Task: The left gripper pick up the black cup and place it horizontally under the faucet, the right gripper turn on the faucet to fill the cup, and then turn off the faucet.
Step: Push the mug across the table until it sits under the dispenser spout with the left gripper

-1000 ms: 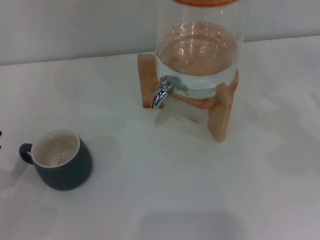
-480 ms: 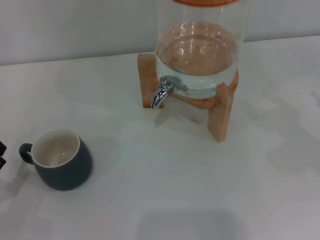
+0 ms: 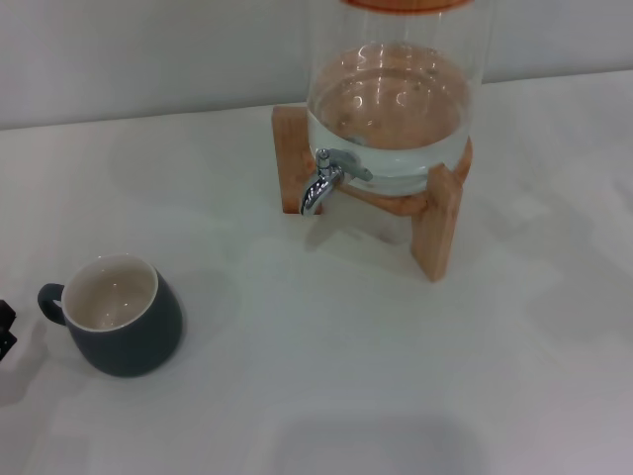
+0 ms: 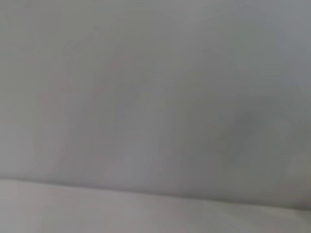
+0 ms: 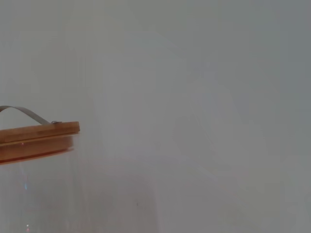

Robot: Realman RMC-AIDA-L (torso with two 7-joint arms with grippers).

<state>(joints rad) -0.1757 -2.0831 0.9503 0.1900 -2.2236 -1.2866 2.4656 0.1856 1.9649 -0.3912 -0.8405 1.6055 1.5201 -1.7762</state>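
The black cup (image 3: 117,315) stands upright on the white table at the near left, its cream inside showing and its loop handle pointing left. The faucet (image 3: 324,178) is a chrome tap on the front of a clear glass dispenser (image 3: 396,109) holding water, its spout pointing down over bare table. Only a small black tip of the left gripper (image 3: 5,330) shows at the left edge of the head view, just left of the cup's handle and apart from it. The right gripper is out of view.
The dispenser rests on a wooden stand (image 3: 437,223) at the back centre. Its wooden lid with a metal handle (image 5: 36,133) shows in the right wrist view. The left wrist view shows only a blank pale surface.
The black tip at the left edge has crept nearer and slightly further into view beside the cup's handle. The cup and the dispenser have not moved.
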